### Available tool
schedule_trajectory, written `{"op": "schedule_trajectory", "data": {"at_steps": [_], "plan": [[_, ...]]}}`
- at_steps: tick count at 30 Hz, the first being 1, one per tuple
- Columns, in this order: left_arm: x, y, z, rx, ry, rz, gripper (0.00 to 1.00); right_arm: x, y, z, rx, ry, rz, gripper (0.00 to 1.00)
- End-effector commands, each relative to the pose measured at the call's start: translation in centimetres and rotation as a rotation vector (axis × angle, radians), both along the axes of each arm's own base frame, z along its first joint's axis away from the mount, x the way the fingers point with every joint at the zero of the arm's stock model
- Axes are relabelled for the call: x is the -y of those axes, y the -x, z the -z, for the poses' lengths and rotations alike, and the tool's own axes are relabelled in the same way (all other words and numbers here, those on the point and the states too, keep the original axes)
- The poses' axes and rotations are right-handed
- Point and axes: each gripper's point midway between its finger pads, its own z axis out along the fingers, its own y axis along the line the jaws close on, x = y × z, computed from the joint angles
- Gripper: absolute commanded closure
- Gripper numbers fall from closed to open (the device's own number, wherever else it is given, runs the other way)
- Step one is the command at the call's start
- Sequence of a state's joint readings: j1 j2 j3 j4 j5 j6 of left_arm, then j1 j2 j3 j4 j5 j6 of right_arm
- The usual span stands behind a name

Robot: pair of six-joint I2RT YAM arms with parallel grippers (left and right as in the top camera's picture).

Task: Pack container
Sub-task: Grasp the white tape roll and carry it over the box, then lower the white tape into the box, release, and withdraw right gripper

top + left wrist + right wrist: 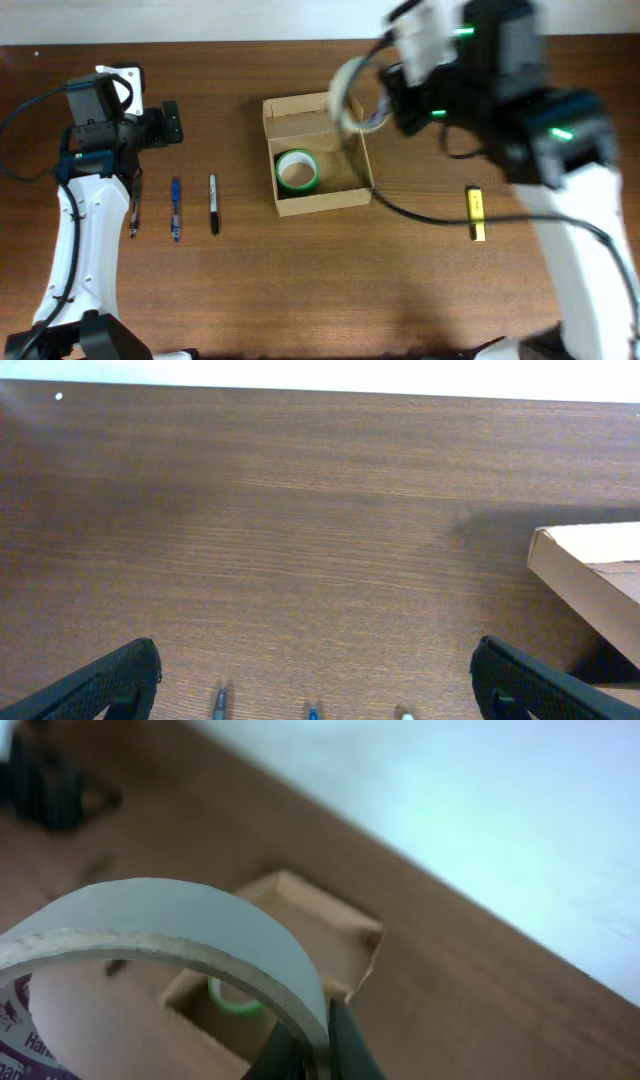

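The container (325, 203), a small tan cardboard box, stands open at mid-table with a green tape roll (296, 170) lying in its left half. My right gripper (378, 112) hangs over the box's right side, shut on the rim of a large grey-white tape roll (347, 90). From the right wrist, that roll (180, 920) fills the foreground, pinched by my gripper (318, 1050), with the container (300, 910) and the green roll (230, 1000) below. My left gripper (172, 122) is open and empty, left of the box. Its fingers (110, 685) stand wide over bare wood.
Three pens (176, 208) lie side by side on the table left of the box, below my left gripper; their tips (312, 712) show in the left wrist view. A yellow marker (476, 213) lies right of the box. The box corner (590, 570) shows at right.
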State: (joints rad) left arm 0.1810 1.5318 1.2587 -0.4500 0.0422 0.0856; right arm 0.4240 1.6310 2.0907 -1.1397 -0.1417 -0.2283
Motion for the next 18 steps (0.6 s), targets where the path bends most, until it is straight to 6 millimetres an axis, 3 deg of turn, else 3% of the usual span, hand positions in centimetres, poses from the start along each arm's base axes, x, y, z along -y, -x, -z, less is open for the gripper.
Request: {"op": "schedule_trajectory", "data": {"at_steps": [1,7,12,18], "plan": [[-0.1,-0.4,-0.6,0.016,0.011,-0.003,0.01,-2.5,-2.6,7.4,-0.105,0.175,-0.030,0.96],[-0.1,-0.4,-0.6,0.016,0.011,-0.003,0.01,-6.7,-4.8,15.3,-0.208,0.263,-0.116,0.96],[-0.1,-0.4,-0.6,0.016,0.011,-0.003,0.01,-7.4,-5.6,20.2,-0.303,0.303,-0.129,0.96],[-0.1,-0.4,-0.6,0.016,0.011,-0.003,0.01,-8.4,-4.5,24.9,-0.433,0.317,-0.175,0.96]]}}
